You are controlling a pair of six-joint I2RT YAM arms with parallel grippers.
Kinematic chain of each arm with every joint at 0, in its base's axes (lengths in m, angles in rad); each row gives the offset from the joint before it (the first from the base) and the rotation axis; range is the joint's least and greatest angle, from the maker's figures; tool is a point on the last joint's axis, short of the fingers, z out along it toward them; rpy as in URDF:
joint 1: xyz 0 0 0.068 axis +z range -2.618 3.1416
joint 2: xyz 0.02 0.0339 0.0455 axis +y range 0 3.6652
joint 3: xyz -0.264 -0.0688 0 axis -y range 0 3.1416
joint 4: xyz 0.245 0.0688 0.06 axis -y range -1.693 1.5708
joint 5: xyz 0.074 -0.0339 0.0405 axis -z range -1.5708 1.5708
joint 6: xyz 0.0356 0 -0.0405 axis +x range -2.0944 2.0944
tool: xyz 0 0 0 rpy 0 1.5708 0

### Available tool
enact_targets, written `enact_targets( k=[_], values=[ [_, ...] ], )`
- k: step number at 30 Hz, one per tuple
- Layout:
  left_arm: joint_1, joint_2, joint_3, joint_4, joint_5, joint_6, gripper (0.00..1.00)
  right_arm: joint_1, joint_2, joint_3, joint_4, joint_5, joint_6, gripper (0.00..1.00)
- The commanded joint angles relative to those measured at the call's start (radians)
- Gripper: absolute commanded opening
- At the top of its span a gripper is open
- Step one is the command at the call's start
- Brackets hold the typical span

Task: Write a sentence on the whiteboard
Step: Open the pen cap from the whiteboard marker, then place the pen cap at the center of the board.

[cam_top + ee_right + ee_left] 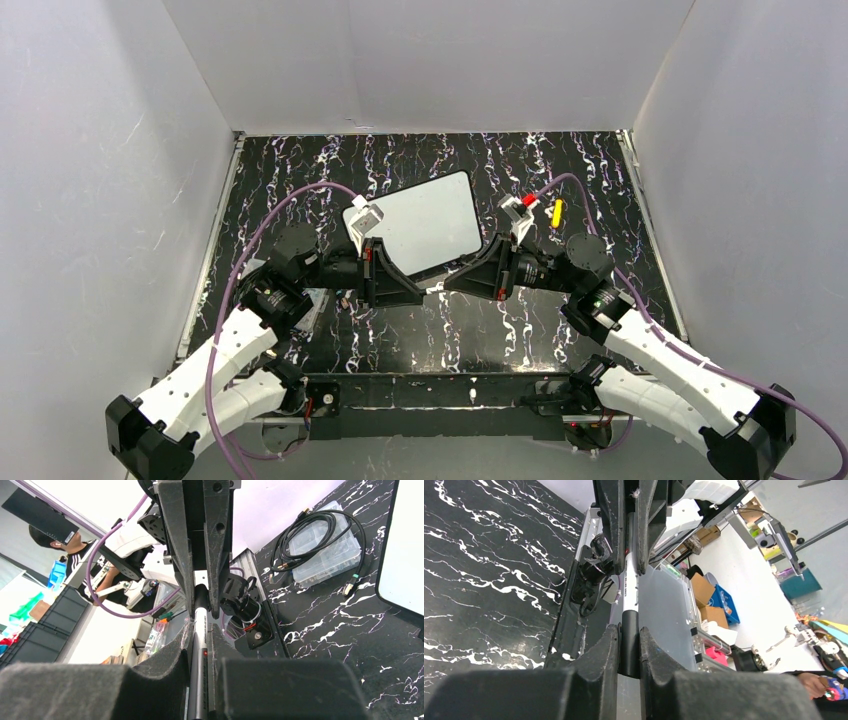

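**Uncapping: pull straight along the pen**

Underneath everything, walled in white: the black marbled table (290, 190). Lying flat on it, toward the far middle: the whiteboard (425, 225), with no writing visible from above, just beyond the two wrists and touched by neither gripper.

Nearer than the board, at mid-table, meeting nose to nose: the left gripper (628, 637) and the right gripper (200, 630), with one marker (630, 590) bridging the short gap. Left gripper clenched on the black end, judged to be the cap (629, 645). Right gripper clamped on the white printed barrel. Cap seated on the barrel, no gap showing at the join.

Step in hand, by the look of it: uncapping before any writing. To do it well:

- Pull the wrists apart strictly along the pen's axis, leftward with the left, rightward with the right.
- Allow no twist or droop, to avoid levering the barrel out of the right pads.
- Hold both grips firm through the snap of release.
- Expect a jerk on separation, so draw apart slowly and stop short.
- Afterwards, park the cap well clear of the board.
- Check the barrel's seating in the right gripper before lowering the tip.

Smallest: a yellow thing (557, 212) just right of the board, too small to identify.
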Motion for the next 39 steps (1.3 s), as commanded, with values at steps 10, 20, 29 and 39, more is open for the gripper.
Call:
enact_targets(
  k=[10, 20, 29, 39],
  values=[
    [0.049, -0.086, -0.037, -0.003, 0.088, 0.035, 0.0, 0.003, -0.064, -0.002, -0.014, 0.083, -0.024, 0.01],
    [0.116, -0.114, -0.025, -0.009, 0.175, 0.038, 0.0, 0.001, -0.127, 0.002, -0.026, 0.128, -0.036, 0.01],
    [0.166, -0.144, 0.024, -0.163, 0.213, 0.118, 0.0, -0.001, -0.199, 0.107, -0.296, 0.176, -0.163, 0.01],
    [0.167, -0.103, 0.048, -0.476, -0.099, 0.318, 0.0, -0.001, -0.264, 0.116, -0.398, 0.338, -0.248, 0.01]
  ],
)
